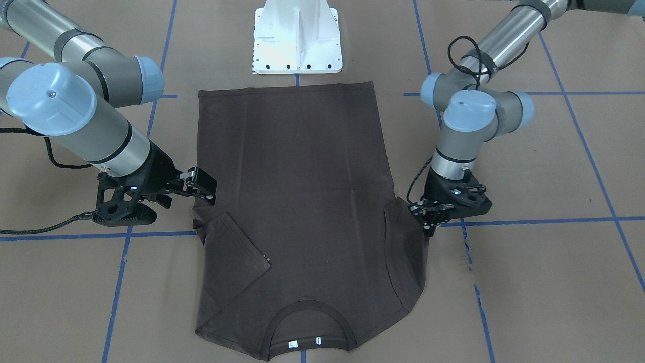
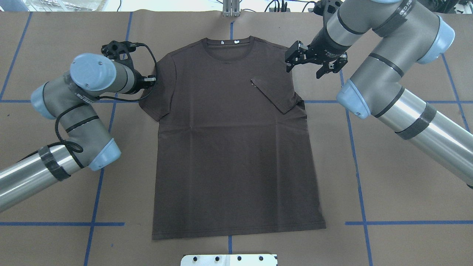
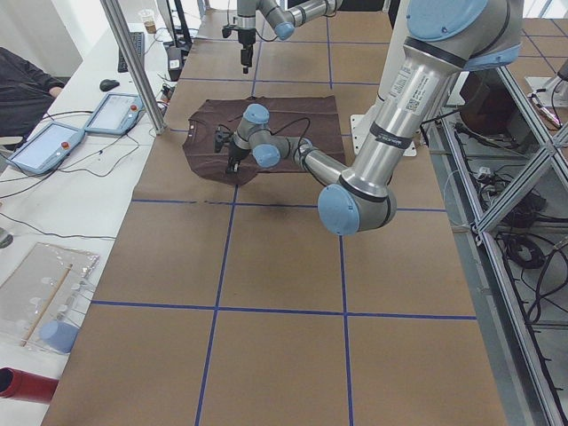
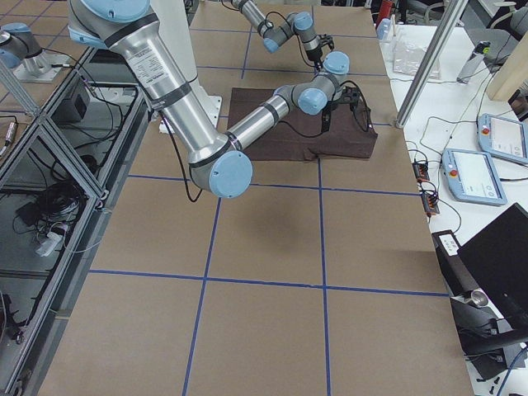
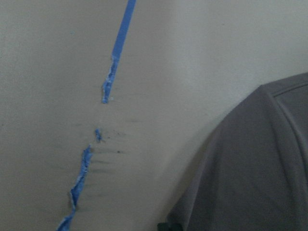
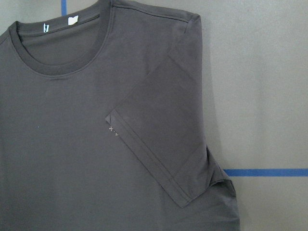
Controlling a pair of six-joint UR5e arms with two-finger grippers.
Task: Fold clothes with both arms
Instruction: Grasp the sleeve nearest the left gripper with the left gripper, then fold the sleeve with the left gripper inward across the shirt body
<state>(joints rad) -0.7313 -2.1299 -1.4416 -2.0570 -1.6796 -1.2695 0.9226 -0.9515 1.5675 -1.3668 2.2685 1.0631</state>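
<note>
– Brown paper covers the table [image 2: 388, 166], and the dark T-shirt [image 2: 236, 155] lies flat on it, front up. Why that way round?

– Its hem [image 2: 236, 232] sits just beside the white pedestal base [image 1: 297, 45] and the neck points away. I'd say that lets both arms reach past the body to the sleeves.

– Farther out from the base, one sleeve is turned in.

– Yes, the sleeve on the robot's right [image 6: 163, 139] lies folded diagonally across the chest, cuff toward the middle. I take that as the first fold, done to narrow the shirt.

– And the right gripper [image 2: 308, 66]?

– It hangs above the table just off that shoulder, jaws apart and holding nothing, clear of the cloth.

– The other side?

– The left sleeve [image 2: 159, 99] is being lifted by its edge, about as far from the base. The left gripper [image 1: 429, 224] is down low at the sleeve's outer edge. It is clamped on the cloth, and its own camera shows only cloth and frayed blue tape [image 5: 120, 38]. Probably it is placed there to mirror the fold.

– Farthest from the base?

– The collar [image 2: 229, 59] with its white labels [image 2: 236, 41], and neither gripper is on it.
</note>
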